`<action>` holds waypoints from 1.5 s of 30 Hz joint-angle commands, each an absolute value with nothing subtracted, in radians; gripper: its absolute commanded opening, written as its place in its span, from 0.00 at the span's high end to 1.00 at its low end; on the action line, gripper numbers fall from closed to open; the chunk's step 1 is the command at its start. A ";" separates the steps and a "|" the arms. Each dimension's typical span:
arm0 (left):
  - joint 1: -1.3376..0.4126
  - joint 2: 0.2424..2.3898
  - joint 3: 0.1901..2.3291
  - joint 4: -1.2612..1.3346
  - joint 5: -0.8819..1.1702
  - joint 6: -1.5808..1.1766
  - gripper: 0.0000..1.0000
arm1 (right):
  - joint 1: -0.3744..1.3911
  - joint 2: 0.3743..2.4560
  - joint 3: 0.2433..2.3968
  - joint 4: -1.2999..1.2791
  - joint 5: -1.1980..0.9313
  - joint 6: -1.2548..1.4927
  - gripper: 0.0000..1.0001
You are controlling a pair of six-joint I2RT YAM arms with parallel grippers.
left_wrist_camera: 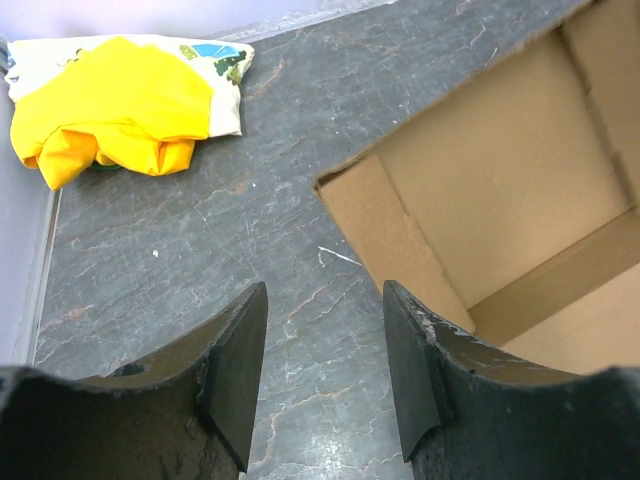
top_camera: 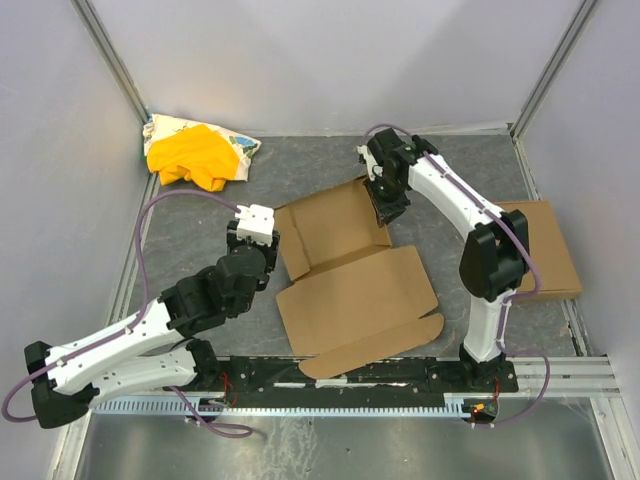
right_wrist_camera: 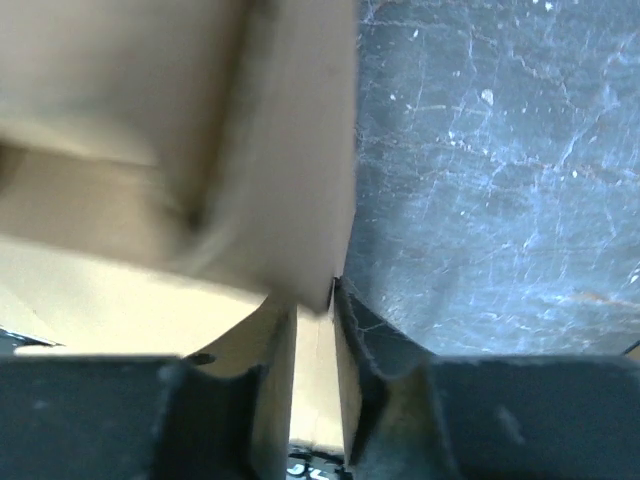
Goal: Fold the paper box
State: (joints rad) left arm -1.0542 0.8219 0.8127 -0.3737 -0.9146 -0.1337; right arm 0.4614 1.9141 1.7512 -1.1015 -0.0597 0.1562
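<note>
The paper box point(top_camera: 350, 285) lies on the dark mat as a half-formed brown cardboard mailer. Its shallow tray part is at the back and its wide lid panel with tabs points toward the arm bases. My right gripper point(top_camera: 385, 208) is at the tray's far right corner. In the right wrist view point(right_wrist_camera: 316, 305) its jaws are closed on the edge of a raised cardboard wall point(right_wrist_camera: 290, 180). My left gripper point(top_camera: 256, 232) hovers just left of the tray. It is open and empty over bare mat point(left_wrist_camera: 325, 292), with the tray's left wall point(left_wrist_camera: 380, 235) to its right.
A yellow cloth bundle point(top_camera: 195, 155) on a printed bag lies at the back left, also in the left wrist view point(left_wrist_camera: 110, 110). A smaller flat cardboard rectangle point(top_camera: 545, 250) lies at the right, behind the right arm. Metal rails point(top_camera: 560, 372) run along the near edge.
</note>
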 commanded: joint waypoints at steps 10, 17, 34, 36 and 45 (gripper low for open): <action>-1.051 0.768 0.844 -0.367 -0.977 -0.127 0.41 | 0.453 1.981 1.928 -1.144 -0.018 0.111 0.37; -1.051 0.758 0.803 -0.324 -1.000 -0.093 0.37 | 0.329 1.980 1.795 -0.938 -0.229 0.202 0.45; -1.052 0.759 0.693 -0.294 -0.964 -0.145 0.36 | 0.301 2.045 1.697 -0.760 -0.296 0.256 0.56; -1.052 0.757 0.692 -0.294 -0.958 -0.157 0.36 | 0.307 2.049 1.683 -0.744 -0.309 0.256 0.57; -1.051 0.754 0.690 -0.291 -0.956 -0.152 0.36 | 0.394 2.128 1.766 -0.812 -0.120 0.232 0.61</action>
State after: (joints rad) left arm -1.0542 0.7692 0.6865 -0.3412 -0.9577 -0.1242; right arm 0.3458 2.0933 1.6905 -0.7898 -0.2295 0.2420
